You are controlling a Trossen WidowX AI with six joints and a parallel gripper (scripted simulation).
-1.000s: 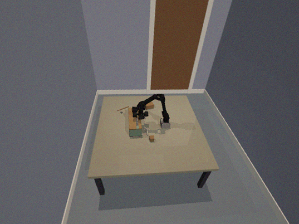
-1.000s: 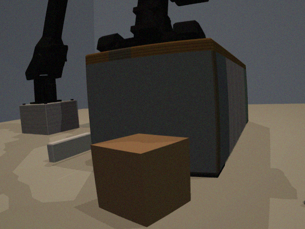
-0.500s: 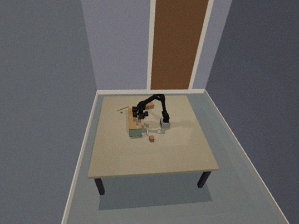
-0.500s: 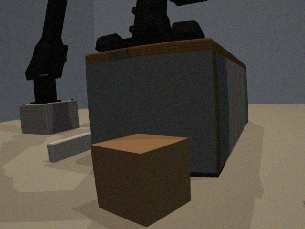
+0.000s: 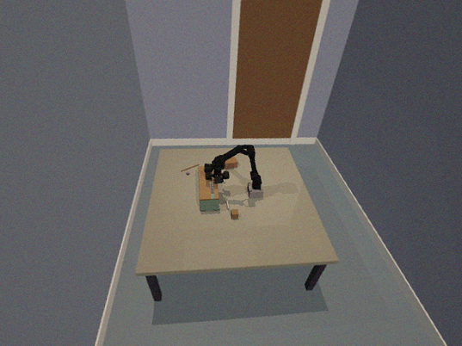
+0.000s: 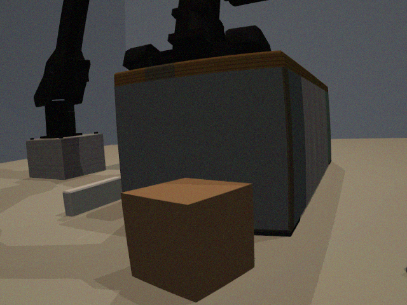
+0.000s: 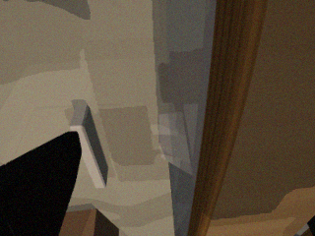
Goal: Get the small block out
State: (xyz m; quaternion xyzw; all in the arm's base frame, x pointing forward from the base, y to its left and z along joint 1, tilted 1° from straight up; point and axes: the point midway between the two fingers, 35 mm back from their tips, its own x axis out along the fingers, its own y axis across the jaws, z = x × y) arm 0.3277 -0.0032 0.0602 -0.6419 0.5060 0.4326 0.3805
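The tool (image 5: pixel 214 176) hangs spread and empty over the wooden top of the box (image 5: pixel 209 194), toward its far end. The block (image 5: pixel 234 214) already sits on the surface (image 5: pixel 257 238), outside the box, near and right of its near end. I cannot see anything inside the box.

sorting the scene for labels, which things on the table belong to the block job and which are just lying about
Job:
box, wooden lid
open gripper above it, empty
brown cube on the table, if it is the block

Lying about:
grey bar
thin stick
small round thing
brown block behind the arm
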